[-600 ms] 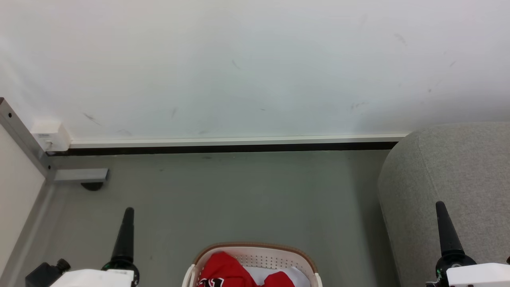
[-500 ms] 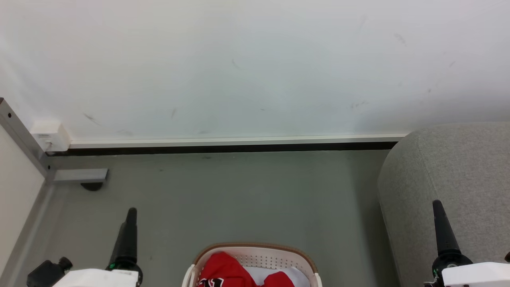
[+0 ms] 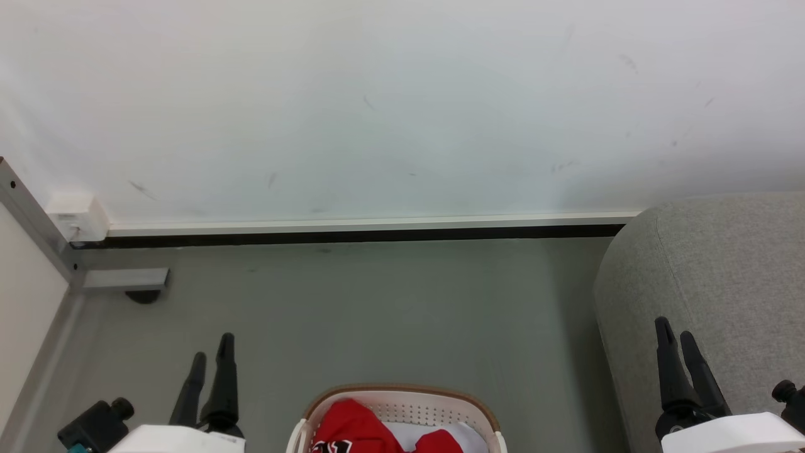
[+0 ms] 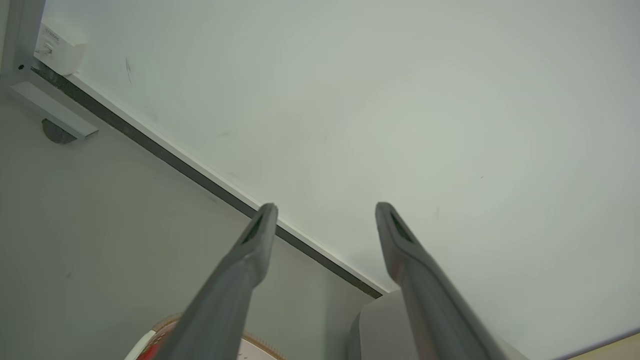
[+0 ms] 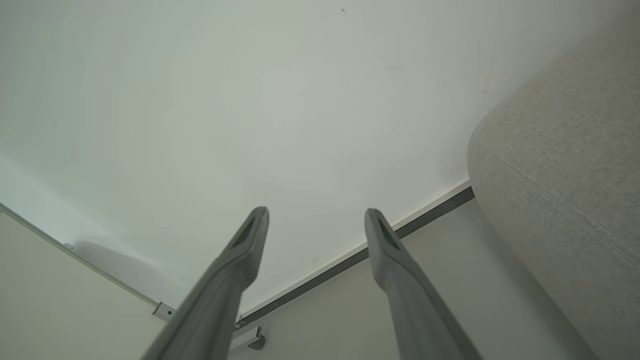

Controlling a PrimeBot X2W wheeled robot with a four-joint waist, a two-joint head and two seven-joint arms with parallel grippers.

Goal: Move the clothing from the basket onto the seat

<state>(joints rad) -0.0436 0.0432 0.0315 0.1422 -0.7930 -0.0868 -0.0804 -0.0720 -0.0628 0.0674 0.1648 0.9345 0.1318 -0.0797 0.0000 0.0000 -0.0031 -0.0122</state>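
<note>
At far left, a grey metal frame post (image 3: 34, 220) stands against the white wall (image 3: 402, 94). The left gripper (image 3: 212, 347), with two long dark fingers, hangs above the grey floor (image 3: 377, 302), jaws spread and nothing between them. At centre bottom, the oval white perforated plastic basket with brown woven rim (image 3: 402, 388) sits on the floor. The bright red fabric clothing (image 3: 352, 423) lies inside it, cut off at the view's lower edge, so its quantity cannot be judged. The right gripper (image 3: 673, 328), jaws likewise apart and empty, hangs near the large light grey upholstered seat (image 3: 729, 264) at far right.
</note>
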